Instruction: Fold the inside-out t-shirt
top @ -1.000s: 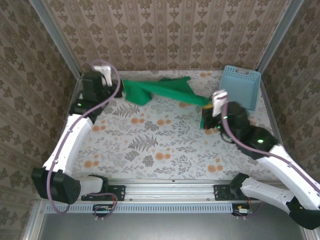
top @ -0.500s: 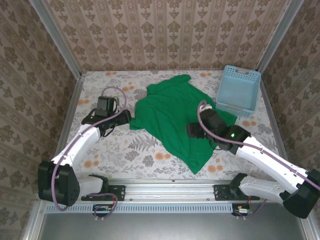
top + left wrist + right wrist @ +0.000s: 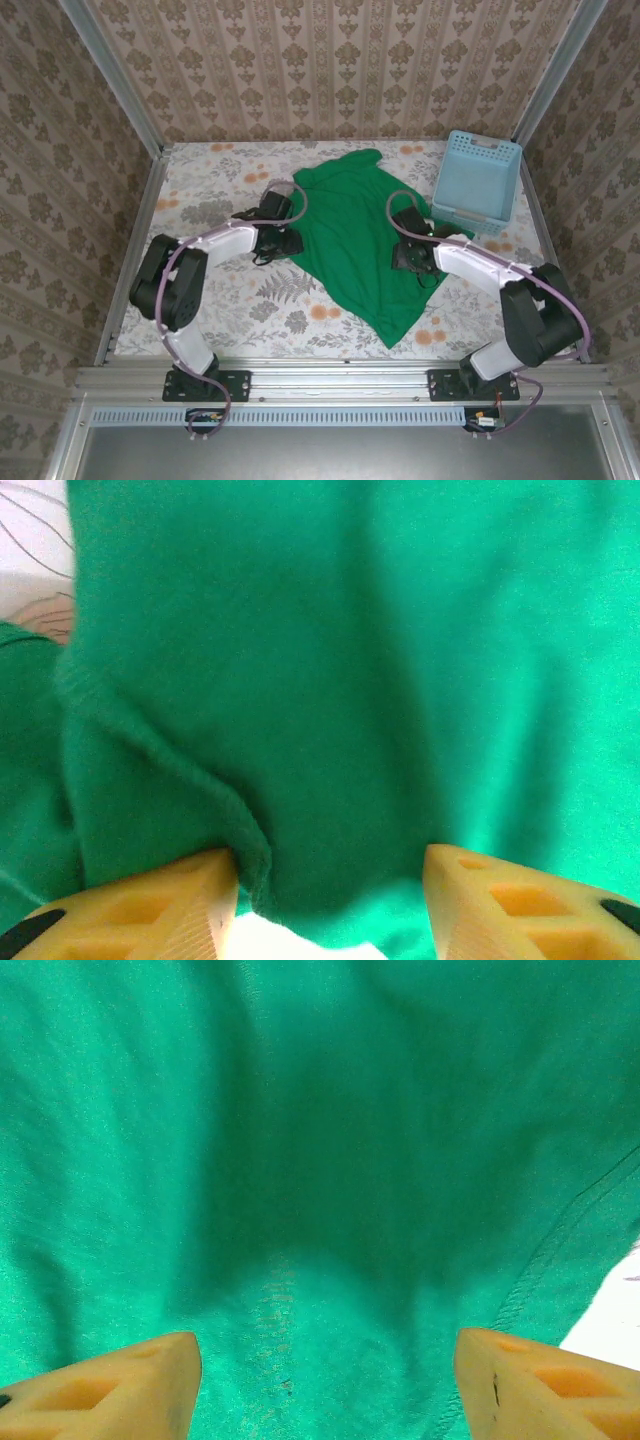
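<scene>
The green inside-out t-shirt [image 3: 350,230] lies spread on the flowered counter [image 3: 225,290], reaching from one hand to the other. The left hand [image 3: 284,240] sits at the shirt's left edge. Its yellow fingers [image 3: 150,910] stand apart, with a raised fold of cloth lying loose between them and more green cloth stretching ahead. The right hand [image 3: 412,255] rests over the shirt's right side with its fingers [image 3: 540,1380] spread wide. Flat cloth lies beneath and ahead of it, and a stitched hem runs just beside one finger. A light blue basket [image 3: 480,180] stands beyond the right hand, apart from it.
</scene>
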Robot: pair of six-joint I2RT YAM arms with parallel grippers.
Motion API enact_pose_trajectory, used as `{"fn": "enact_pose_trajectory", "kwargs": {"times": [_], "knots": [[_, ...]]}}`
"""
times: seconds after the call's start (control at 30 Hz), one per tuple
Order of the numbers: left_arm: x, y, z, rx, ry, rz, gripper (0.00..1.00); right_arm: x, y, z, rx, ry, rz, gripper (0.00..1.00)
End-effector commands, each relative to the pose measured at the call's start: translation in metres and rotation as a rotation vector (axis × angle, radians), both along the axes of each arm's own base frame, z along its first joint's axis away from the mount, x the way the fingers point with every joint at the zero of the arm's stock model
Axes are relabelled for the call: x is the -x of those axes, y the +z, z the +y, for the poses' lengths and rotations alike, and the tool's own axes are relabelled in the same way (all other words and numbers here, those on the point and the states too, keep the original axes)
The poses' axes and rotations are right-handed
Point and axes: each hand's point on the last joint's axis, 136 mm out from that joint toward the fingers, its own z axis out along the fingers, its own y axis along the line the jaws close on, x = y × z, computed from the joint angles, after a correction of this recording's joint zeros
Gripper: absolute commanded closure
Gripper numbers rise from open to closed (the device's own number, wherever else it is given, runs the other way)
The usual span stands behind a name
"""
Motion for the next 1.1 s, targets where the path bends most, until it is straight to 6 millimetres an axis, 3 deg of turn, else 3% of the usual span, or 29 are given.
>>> {"fn": "enact_pose_trajectory", "kwargs": {"times": [0.0,0.17,0.27,0.43,0.53,0.6,0.67,0.77,0.93,1.07], "knots": [[-0.02,-0.008,0.011,-0.009,0.074,0.009,0.51,0.012,-0.02,0.016,-0.044,-0.023,0.03,0.32],[-0.047,-0.014,0.043,-0.037,0.131,0.017,0.53,0.039,-0.041,0.059,-0.085,0.058,0.07,0.33],[-0.067,-0.011,0.055,-0.021,0.148,0.009,0.53,0.058,-0.046,0.103,-0.139,0.136,0.079,0.33],[-0.112,0.004,0.053,0.051,0.139,-0.063,0.55,0.079,-0.028,0.197,-0.246,0.313,0.056,0.33],[-0.136,0.024,0.038,0.074,0.085,-0.095,0.56,0.076,-0.004,0.23,-0.268,0.382,0.024,0.34],[-0.14,0.043,0.032,0.059,0.049,-0.114,0.56,0.064,0.015,0.217,-0.221,0.357,-0.031,0.34],[-0.135,0.062,0.03,0.031,0.032,-0.148,0.53,0.048,0.031,0.185,-0.151,0.302,-0.092,0.33],[-0.122,0.071,0.03,0.014,0.027,-0.174,0.48,0.033,0.039,0.125,-0.063,0.227,-0.118,0.32],[-0.105,0.042,0.028,0.04,0.055,-0.091,0.49,0.022,0.012,0.024,0.017,0.031,-0.04,0.32],[-0.105,0.016,0.021,0.069,0.068,-0.049,0.49,0.029,-0.01,-0.012,0.032,-0.062,0.013,0.32]]}}
